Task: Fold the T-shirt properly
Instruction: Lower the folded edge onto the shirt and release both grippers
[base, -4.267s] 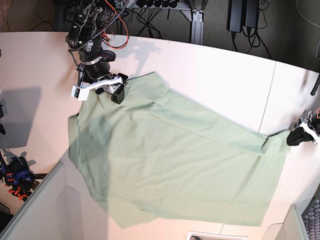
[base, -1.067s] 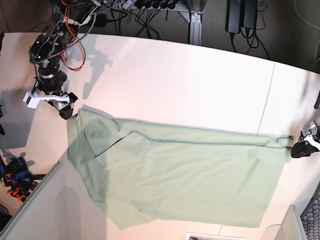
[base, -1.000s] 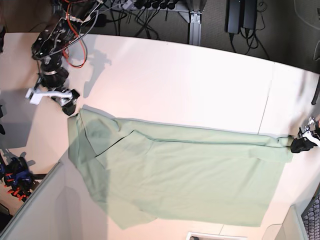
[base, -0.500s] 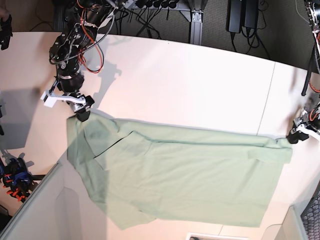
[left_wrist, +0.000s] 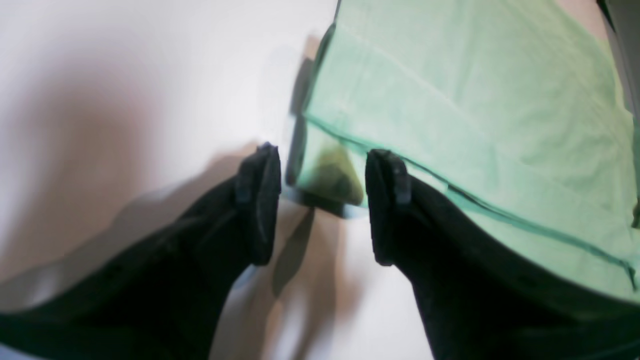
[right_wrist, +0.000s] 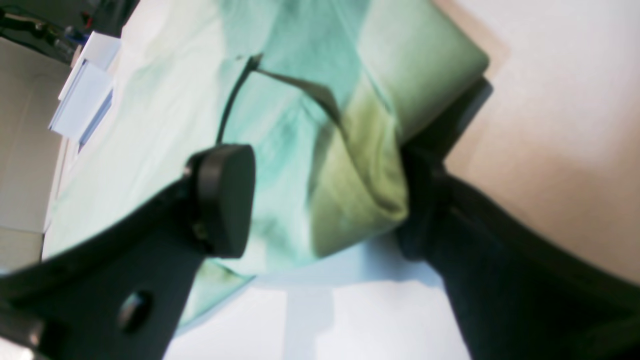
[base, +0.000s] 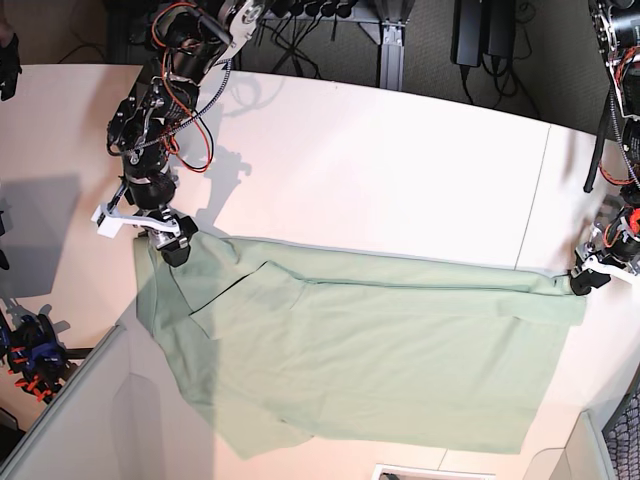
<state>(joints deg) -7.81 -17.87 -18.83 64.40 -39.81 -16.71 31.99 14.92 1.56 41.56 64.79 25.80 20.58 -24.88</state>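
The table beyond the T-shirt lies bare, giving open passage. Cables hang near the right gripper; the near edge seems walled.

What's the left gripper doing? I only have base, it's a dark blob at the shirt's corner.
Observer: On left wrist, the left gripper is open, jaws straddling the folded corner of the T-shirt without pinching it.
Operator: Right one?
Observer: Right wrist shows the right gripper open wide, with a bunched fold of the shirt between the jaws. One finger sits over the cloth, apart from the fold; the other is against its far side.
Operator: Anything odd in the cloth there?
Observer: A dark edge, a seam or opening, runs across the fabric past the jaws.
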